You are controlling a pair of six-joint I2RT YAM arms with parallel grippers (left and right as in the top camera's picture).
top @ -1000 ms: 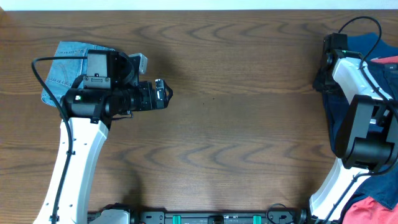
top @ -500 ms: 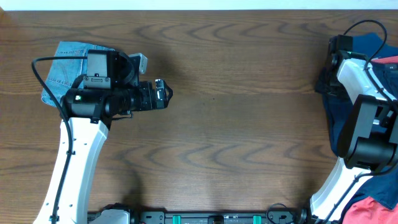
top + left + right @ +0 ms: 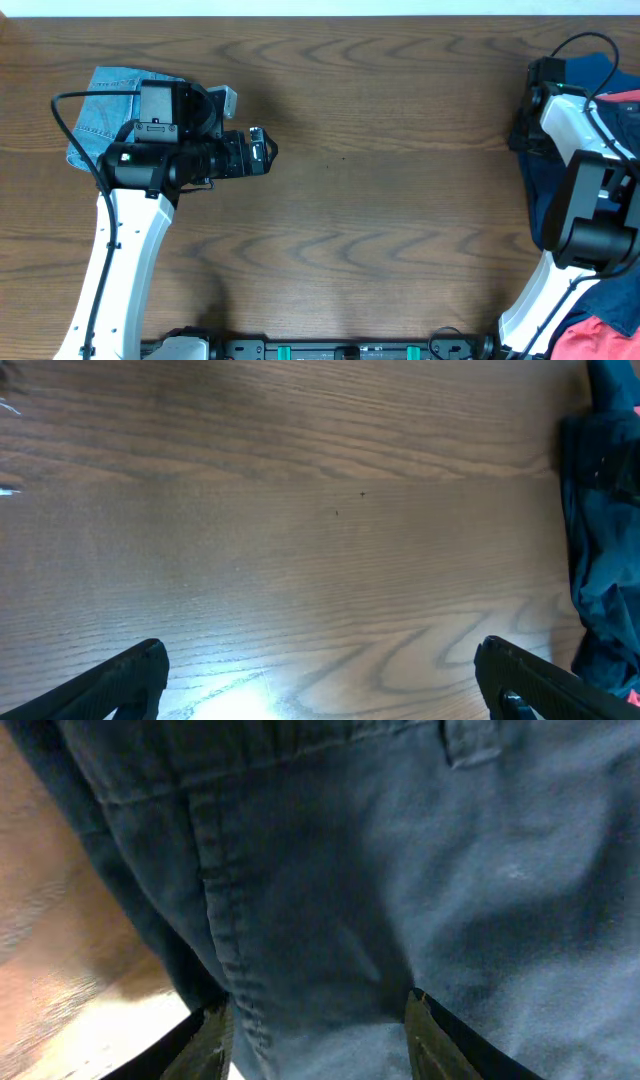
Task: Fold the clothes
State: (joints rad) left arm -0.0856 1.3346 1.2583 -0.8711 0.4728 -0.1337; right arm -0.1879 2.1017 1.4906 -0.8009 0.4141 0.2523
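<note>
The dark-navy shorts (image 3: 533, 172) lie in a pile at the table's right edge and show at the right of the left wrist view (image 3: 600, 520). My right gripper (image 3: 541, 92) points down into that pile. Its fingers (image 3: 315, 1020) are apart, with navy fabric and a stitched seam (image 3: 330, 870) bulging between them. Blue (image 3: 592, 64) and coral-red (image 3: 592, 340) garments lie in the same pile. Folded light-blue denim shorts (image 3: 103, 95) lie at the far left, partly under my left arm. My left gripper (image 3: 262, 150) is open and empty above bare wood (image 3: 318, 655).
The wooden table (image 3: 390, 200) stretches between the two arms. The table's far edge runs along the top of the overhead view. A black cable (image 3: 590, 40) loops over the right-hand pile.
My right arm shifted slightly over the pile and is still moving. The left arm has not moved.
</note>
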